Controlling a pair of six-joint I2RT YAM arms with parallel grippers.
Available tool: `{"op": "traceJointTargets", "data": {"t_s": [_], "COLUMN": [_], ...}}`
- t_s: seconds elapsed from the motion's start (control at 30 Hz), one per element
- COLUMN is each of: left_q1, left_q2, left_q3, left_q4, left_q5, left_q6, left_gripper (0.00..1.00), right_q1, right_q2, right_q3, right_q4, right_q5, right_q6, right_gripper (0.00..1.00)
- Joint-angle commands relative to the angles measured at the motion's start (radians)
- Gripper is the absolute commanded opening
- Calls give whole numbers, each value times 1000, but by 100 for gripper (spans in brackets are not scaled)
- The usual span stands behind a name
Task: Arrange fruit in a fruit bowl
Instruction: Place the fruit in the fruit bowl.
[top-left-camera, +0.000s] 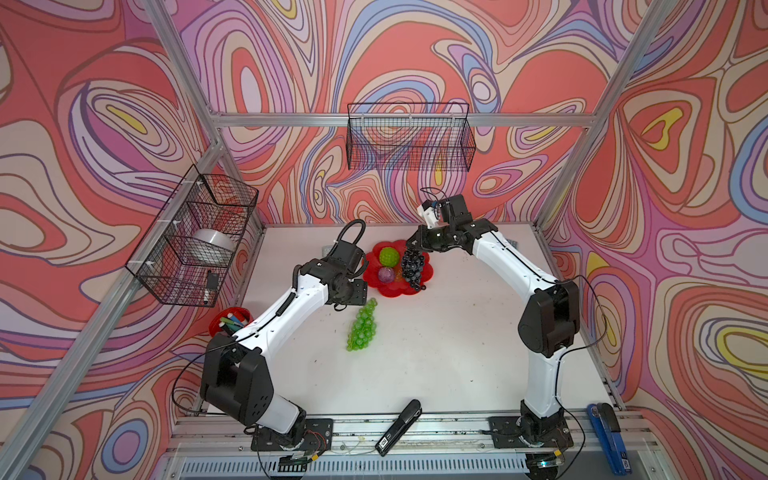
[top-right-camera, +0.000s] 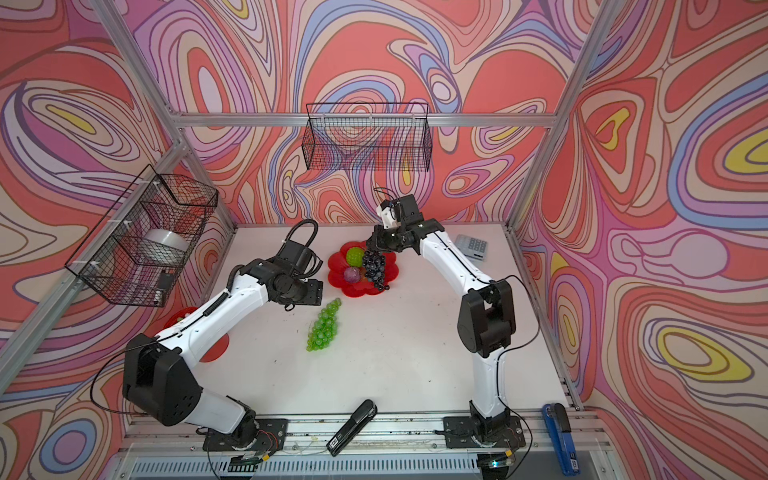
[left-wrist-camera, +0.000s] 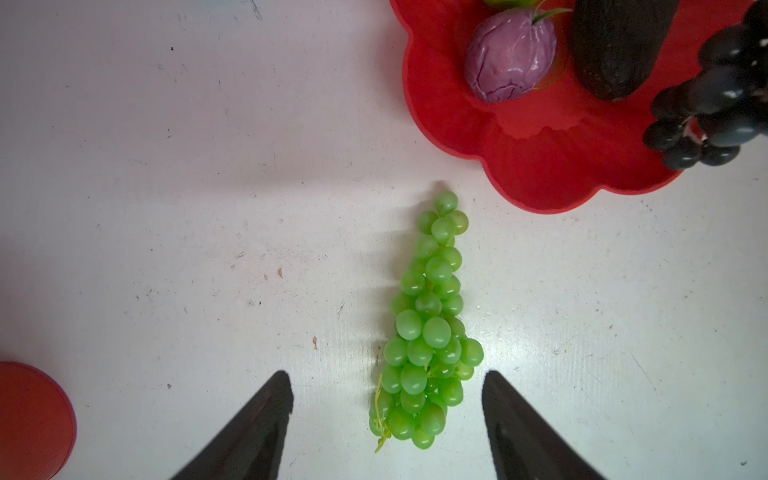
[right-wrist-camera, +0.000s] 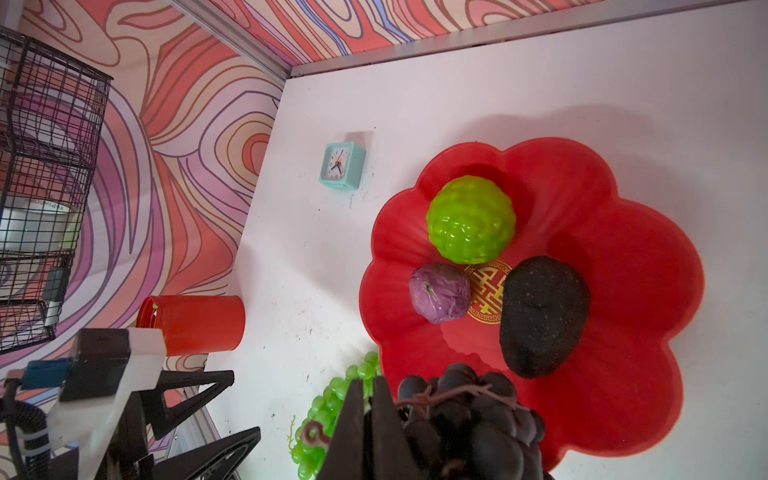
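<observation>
The fruit bowl (top-left-camera: 392, 289) (right-wrist-camera: 644, 270), a red flower-shaped dish, sits at the back middle of the table. In it lie a bumpy lime-green ball (right-wrist-camera: 471, 219), a small purple fruit (right-wrist-camera: 439, 292) and a black avocado (right-wrist-camera: 542, 316). My right gripper (right-wrist-camera: 368, 399) (top-left-camera: 409, 249) is shut on the stem of the dark grape bunch (top-left-camera: 413, 266) (left-wrist-camera: 715, 112), which hangs over the bowl's right side. The green grape bunch (top-left-camera: 363, 326) (left-wrist-camera: 430, 328) lies on the table just in front of the bowl. My left gripper (left-wrist-camera: 386, 374) hovers open above its wide end, one finger on each side, touching nothing.
A red cup of markers (top-left-camera: 230, 322) stands at the left edge and a teal clock (right-wrist-camera: 343, 165) behind the left arm. A calculator (top-right-camera: 471, 246) lies at the back right. A black stapler (top-left-camera: 399, 426) and a blue stapler (top-left-camera: 606, 436) lie along the front rail. Wire baskets (top-left-camera: 195, 237) (top-left-camera: 409, 139) hang on the walls.
</observation>
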Motion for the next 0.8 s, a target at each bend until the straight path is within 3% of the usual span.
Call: {"op": "traceJointTargets", "data": {"t_s": [0.0,0.43,0.77], "left_q1": [4,4,4], "left_q2": [-30,-46,-41], "left_q3": [-13,-41,-45], "left_q4": [7,16,24], "left_q5": [-20,-20,-11], "left_q6": [-6,-12,-15], "left_gripper": [76,76,76], "right_q1": [15,35,36], "right_q2": [10,40,9], "right_q3": [27,61,-95], "right_q4": [39,57,126], "right_q5": [-7,1,26], "right_q6": [14,35,52], "right_gripper": [0,0,0]}}
